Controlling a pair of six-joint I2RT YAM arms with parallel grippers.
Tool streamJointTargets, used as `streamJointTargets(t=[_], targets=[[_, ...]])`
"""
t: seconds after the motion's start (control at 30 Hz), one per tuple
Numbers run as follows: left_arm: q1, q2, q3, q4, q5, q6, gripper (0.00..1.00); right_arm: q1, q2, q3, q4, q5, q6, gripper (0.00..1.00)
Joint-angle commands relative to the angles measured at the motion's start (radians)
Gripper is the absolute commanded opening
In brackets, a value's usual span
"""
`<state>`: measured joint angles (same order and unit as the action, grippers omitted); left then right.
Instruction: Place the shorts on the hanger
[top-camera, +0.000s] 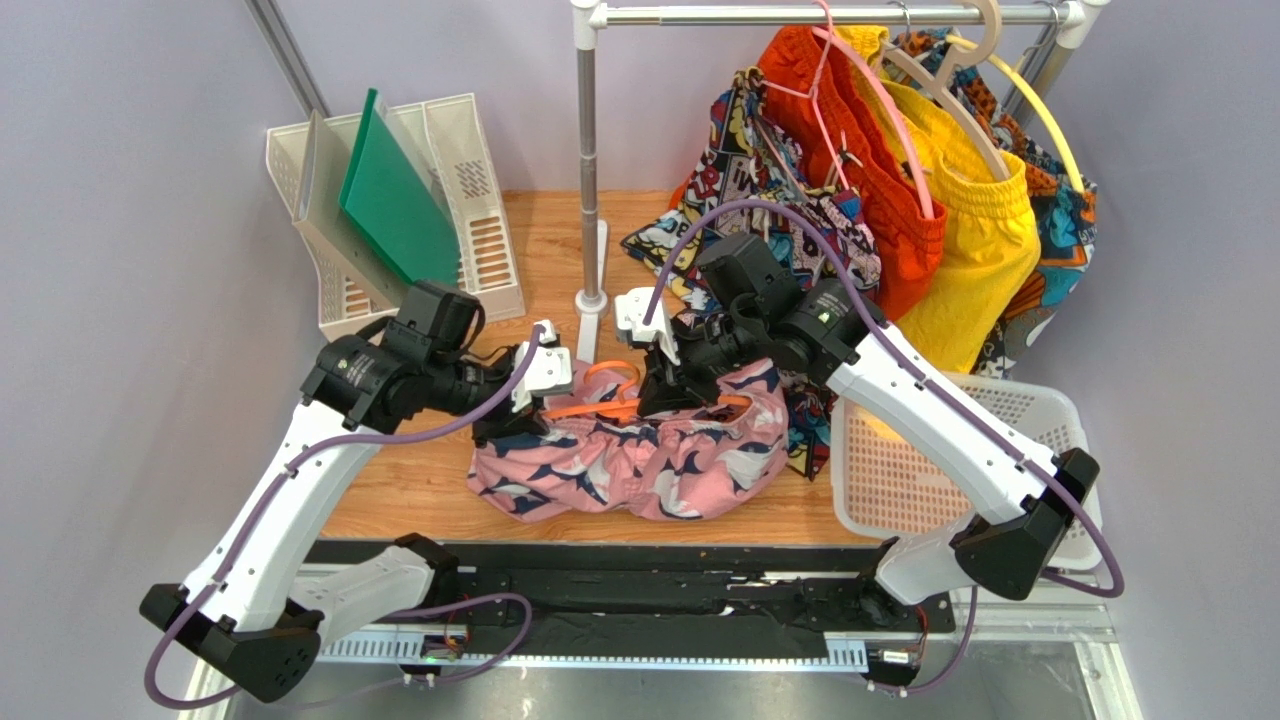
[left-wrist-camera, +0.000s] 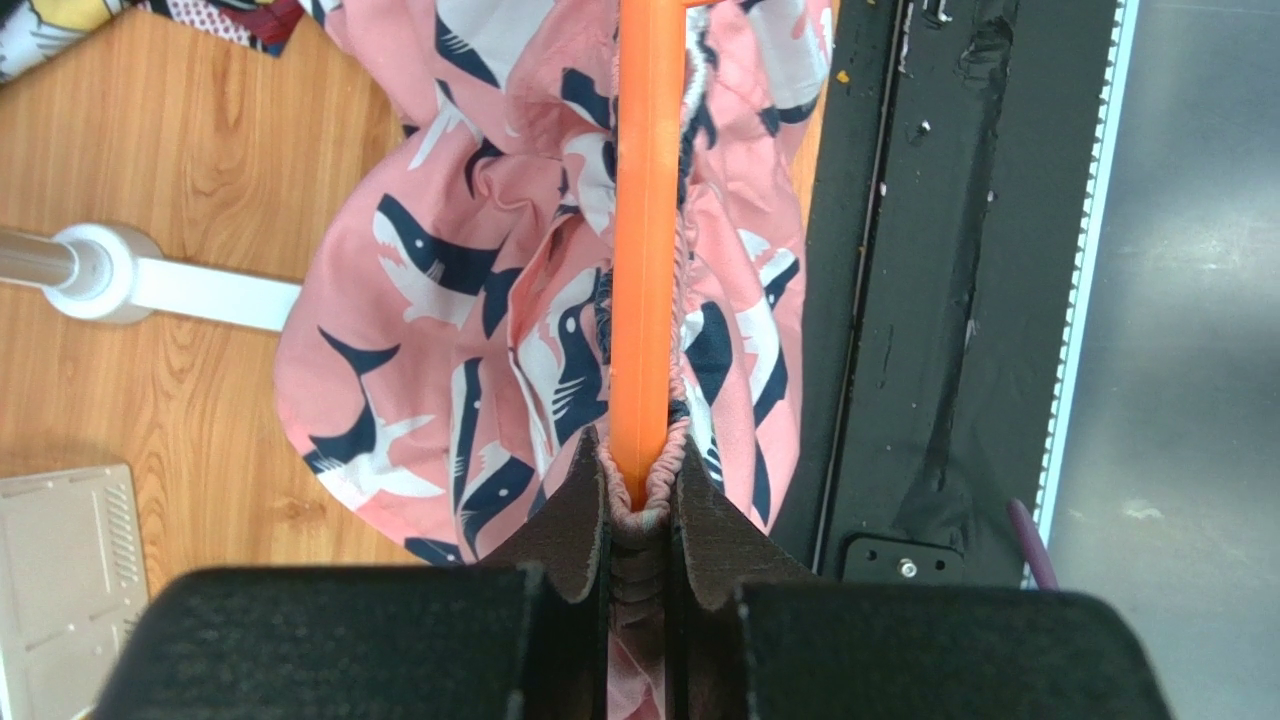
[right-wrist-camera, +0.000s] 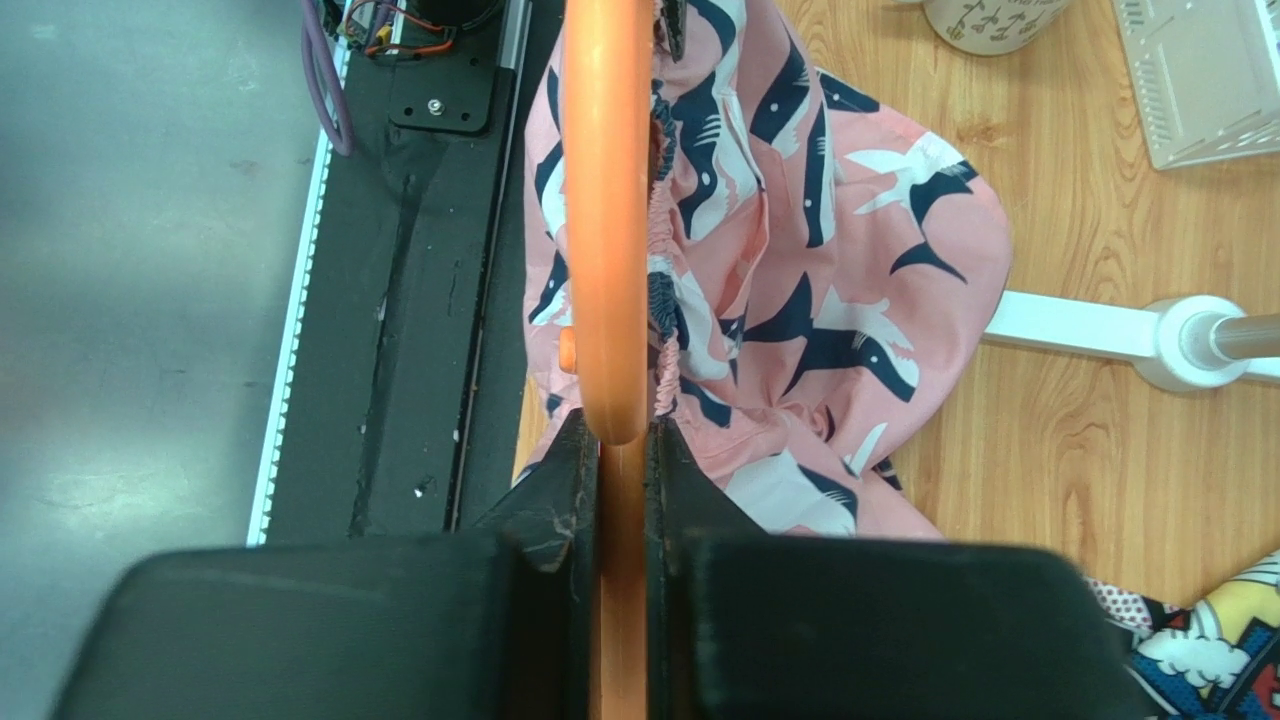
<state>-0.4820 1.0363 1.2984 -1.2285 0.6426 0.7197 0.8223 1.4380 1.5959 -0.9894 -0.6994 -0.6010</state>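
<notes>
The pink shark-print shorts (top-camera: 646, 458) hang bunched above the wooden table between the arms. The orange hanger (top-camera: 594, 402) lies across their top edge. My left gripper (top-camera: 519, 405) is shut on the shorts' gathered waistband, with the hanger's bar (left-wrist-camera: 649, 240) running out of the fold just beyond the fingertips (left-wrist-camera: 594, 518). The shorts (left-wrist-camera: 451, 345) spread to its right. My right gripper (top-camera: 661, 393) is shut on the hanger (right-wrist-camera: 606, 225), and the shorts (right-wrist-camera: 812, 315) hang beside the bar.
A clothes rail at the back carries orange shorts (top-camera: 857, 135), yellow shorts (top-camera: 977, 225) and comic-print shorts (top-camera: 736, 165) on other hangers. The rail's white foot (top-camera: 594, 300) stands behind the shorts. A white basket (top-camera: 939, 480) sits right, file trays (top-camera: 391, 195) back left.
</notes>
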Motion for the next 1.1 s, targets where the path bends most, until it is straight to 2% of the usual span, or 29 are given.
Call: streamJointTargets(t=[0.0, 0.13, 0.33, 0.7, 0.8, 0.83, 0.9, 0.93, 1.07], targets=[[0.000, -0.005, 0.048, 0.047, 0.020, -0.055, 0.00, 0.014, -0.005, 0.022, 0.015, -0.018, 0.001, 0.00], [0.002, -0.015, 0.052, 0.054, 0.006, -0.081, 0.00, 0.012, -0.037, 0.009, 0.021, 0.000, -0.010, 0.00], [0.037, -0.054, 0.035, 0.041, 0.006, -0.088, 0.18, 0.003, -0.096, -0.001, 0.023, 0.017, 0.001, 0.00], [0.086, -0.056, 0.102, -0.009, 0.009, -0.049, 0.32, -0.023, -0.159, -0.011, -0.038, 0.037, -0.003, 0.00], [0.085, -0.056, 0.119, -0.008, 0.015, -0.058, 0.40, -0.025, -0.168, -0.016, -0.043, 0.040, 0.000, 0.00], [0.086, -0.058, 0.125, -0.003, 0.019, -0.062, 0.47, -0.023, -0.169, -0.016, -0.043, 0.038, 0.000, 0.00], [0.086, -0.064, 0.133, 0.012, 0.028, -0.080, 0.54, -0.025, -0.169, -0.010, -0.041, 0.040, 0.015, 0.00], [0.085, -0.068, 0.148, 0.018, 0.029, -0.089, 0.62, -0.025, -0.169, -0.007, -0.041, 0.043, 0.021, 0.00], [0.089, -0.071, 0.232, 0.052, -0.013, -0.157, 0.69, -0.048, -0.160, 0.051, -0.043, 0.136, 0.145, 0.00]])
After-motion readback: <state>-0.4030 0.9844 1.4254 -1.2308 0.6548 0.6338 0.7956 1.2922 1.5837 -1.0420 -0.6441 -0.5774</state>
